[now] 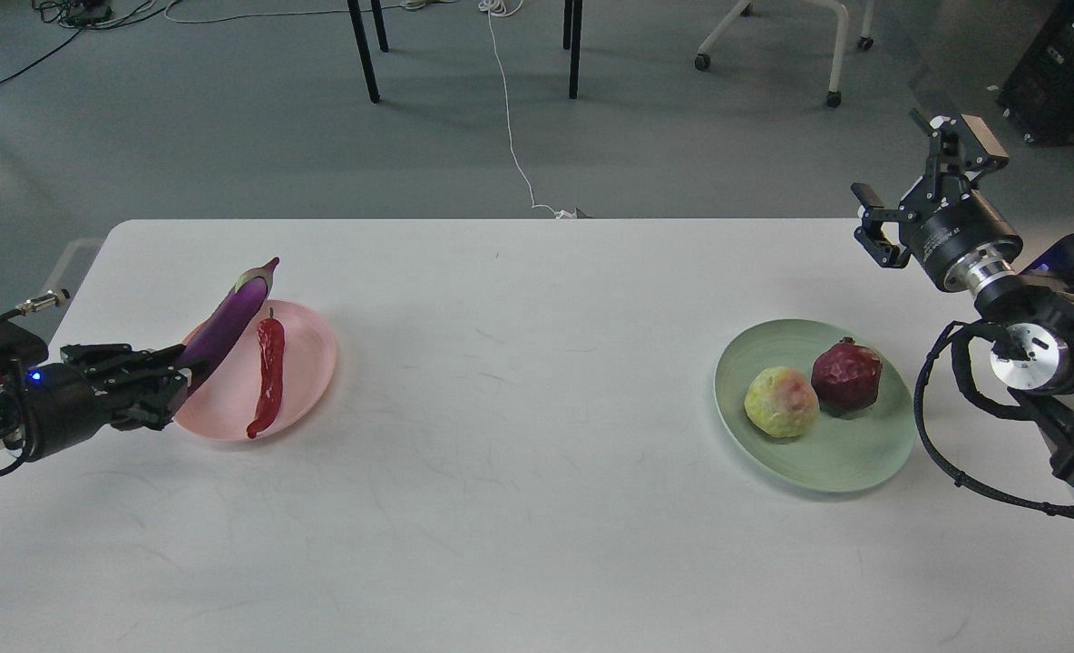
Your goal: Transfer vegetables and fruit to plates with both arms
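While my left gripper (170, 385) clamps the eggplant (229, 322) tilted over the pink plate (310, 363) near the table's (537, 508) left edge, one chili (268, 376) lies there. Right gripper (918, 186) hangs spread, empty, near the far right corner. Green plate (845, 462): pomegranate (847, 375) touching yellow-green fruit (780, 402). Two plates, four items; middle wide open.

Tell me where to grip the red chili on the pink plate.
Grip the red chili at its straighter upper-middle section, from above, fingers across its width. It lies flat and lengthwise on the pink plate, free on its right; the eggplant crowds its left.
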